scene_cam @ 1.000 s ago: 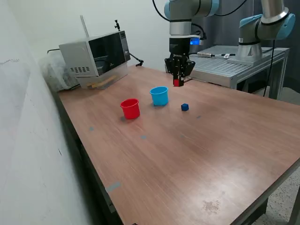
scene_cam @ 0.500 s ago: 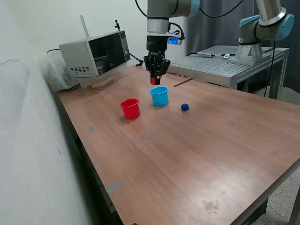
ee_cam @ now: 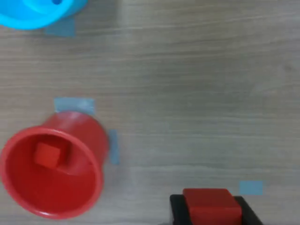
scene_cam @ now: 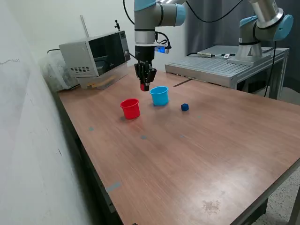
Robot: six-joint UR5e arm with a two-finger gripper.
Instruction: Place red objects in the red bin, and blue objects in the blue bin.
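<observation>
My gripper point(scene_cam: 145, 86) hangs above the table, just behind the gap between the two cups, shut on a small red cube point(ee_cam: 212, 205). In the exterior view that cube point(scene_cam: 144, 87) shows as a red speck at the fingertips. The red bin point(scene_cam: 130, 108) stands upright on the table; the wrist view shows one red cube point(ee_cam: 47, 154) lying inside the red bin point(ee_cam: 89, 136). The blue bin point(scene_cam: 159, 95) stands to the exterior view's right of the red one; the wrist view catches only the edge of the blue bin point(ee_cam: 28, 16). A dark blue cube point(scene_cam: 184, 107) lies on the table right of the blue bin.
A microwave point(scene_cam: 96, 57) sits at the back on the exterior view's left. A grey metal bench point(scene_cam: 225, 63) carrying a second arm point(scene_cam: 260, 28) stands behind the table point(scene_cam: 197, 154) on the right. Small blue tape marks point(ee_cam: 73, 105) dot the wood.
My gripper has carried the red cube toward the exterior view's left, from behind the dark blue cube, past the blue bin, to a spot near the red bin.
</observation>
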